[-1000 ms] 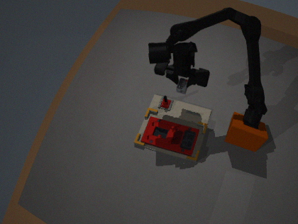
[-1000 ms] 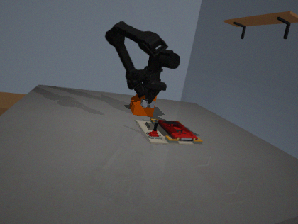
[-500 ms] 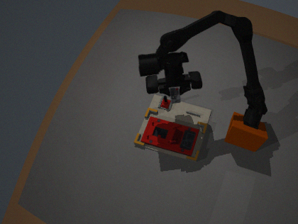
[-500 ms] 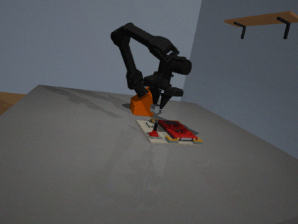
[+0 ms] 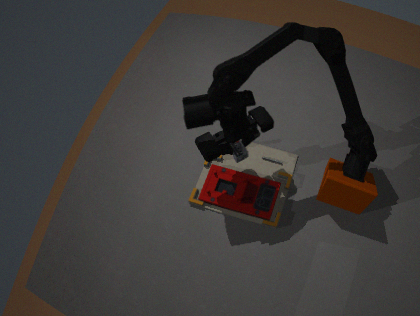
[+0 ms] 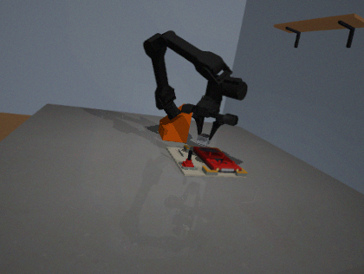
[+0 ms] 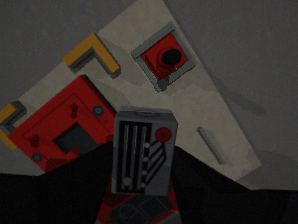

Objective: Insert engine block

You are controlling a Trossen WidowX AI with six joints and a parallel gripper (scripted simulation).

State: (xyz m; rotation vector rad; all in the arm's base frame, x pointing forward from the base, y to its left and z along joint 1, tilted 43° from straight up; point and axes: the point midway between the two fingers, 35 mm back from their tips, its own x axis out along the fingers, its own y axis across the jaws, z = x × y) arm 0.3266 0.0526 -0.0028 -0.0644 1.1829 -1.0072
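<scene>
My gripper (image 5: 239,149) (image 6: 204,136) (image 7: 142,150) is shut on the grey engine block (image 5: 240,150) (image 6: 203,140) (image 7: 144,150), which has slats and a red dot on its face. It holds the block in the air above the back edge of the cream board (image 5: 291,160) (image 6: 178,156) (image 7: 210,105). The red car body (image 5: 215,175) (image 6: 218,160) (image 7: 47,132) lies flat on the board. Its dark rectangular opening (image 5: 226,186) (image 7: 77,140) shows to the left of the block in the wrist view. I can make out the rib.
A red peg piece (image 6: 188,163) (image 7: 167,60) sits in a grey-framed socket on the board. Orange corner brackets (image 5: 285,178) (image 7: 92,52) surround the car body. A small grey bar (image 5: 272,160) (image 7: 211,145) lies on the board. The arm's orange base (image 5: 347,192) (image 6: 174,127) stands beside it.
</scene>
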